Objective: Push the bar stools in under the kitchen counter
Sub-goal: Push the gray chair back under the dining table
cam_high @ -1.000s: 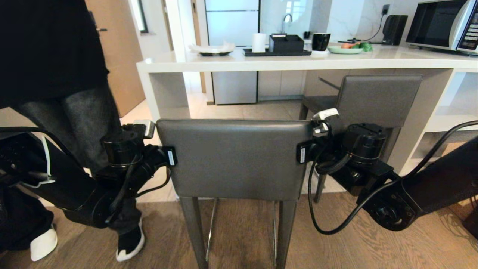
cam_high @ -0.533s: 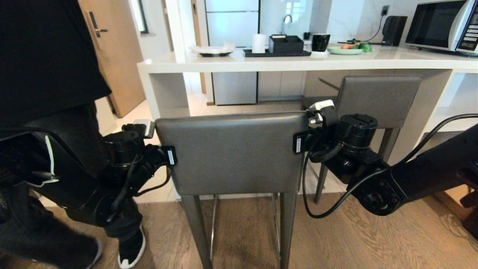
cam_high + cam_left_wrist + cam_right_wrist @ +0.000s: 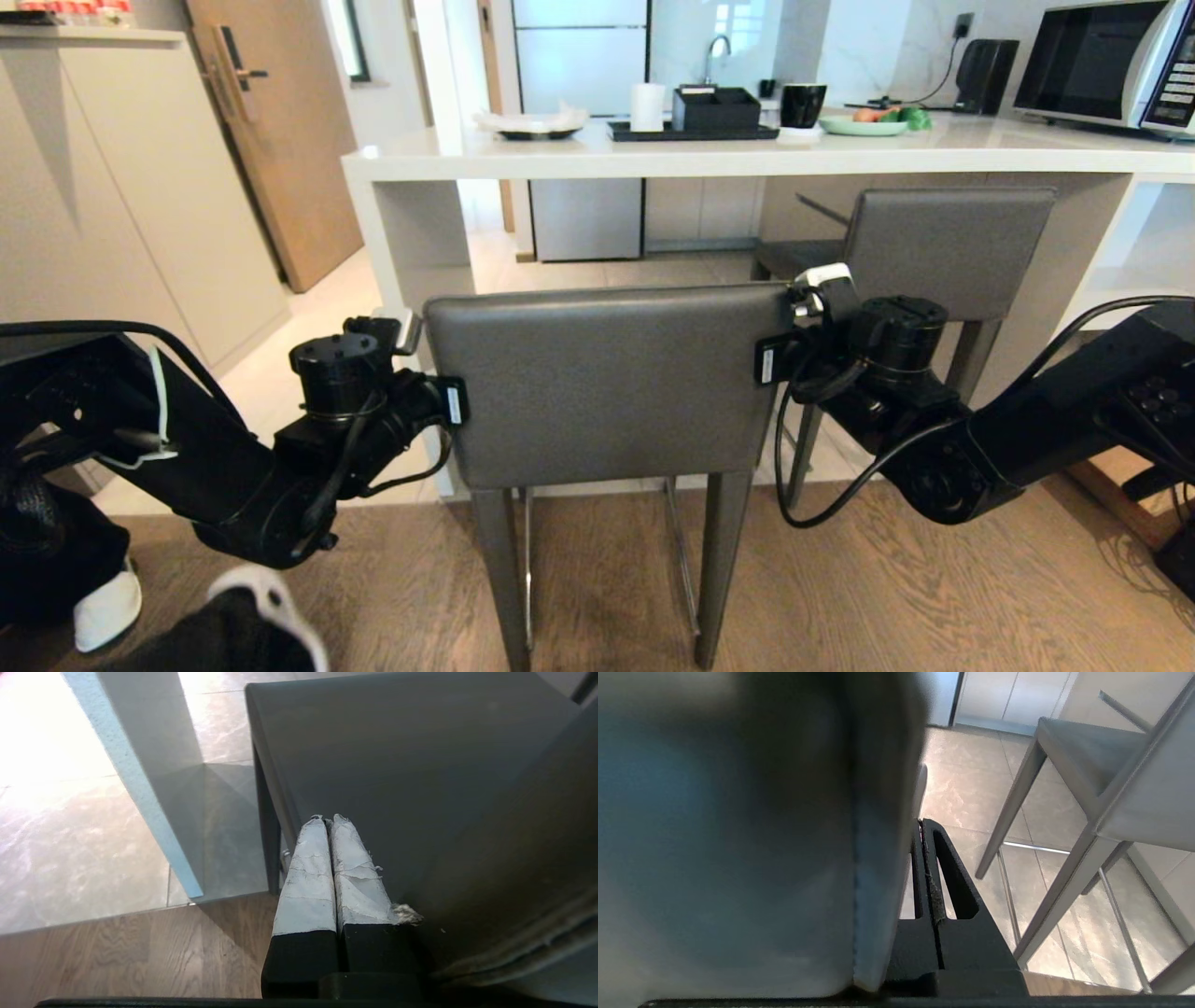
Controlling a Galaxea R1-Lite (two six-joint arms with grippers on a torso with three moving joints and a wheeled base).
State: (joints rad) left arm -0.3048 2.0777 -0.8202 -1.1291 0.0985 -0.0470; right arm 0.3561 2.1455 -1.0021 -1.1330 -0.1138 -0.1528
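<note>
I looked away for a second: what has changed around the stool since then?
The person at the left has mostly left view. The near stool shifted right between the shut left hand and right hand. The far stool and kitchen counter stayed put.

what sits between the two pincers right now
The near bar stool's backrest: in the head view the shut left pincer is against its left edge and the shut right pincer against its right edge, nothing else between.

Bar stools (image 3: 607, 383) dark grey — kitchen counter (image 3: 747, 157) white — floor (image 3: 887, 597) brown woodgrain.
</note>
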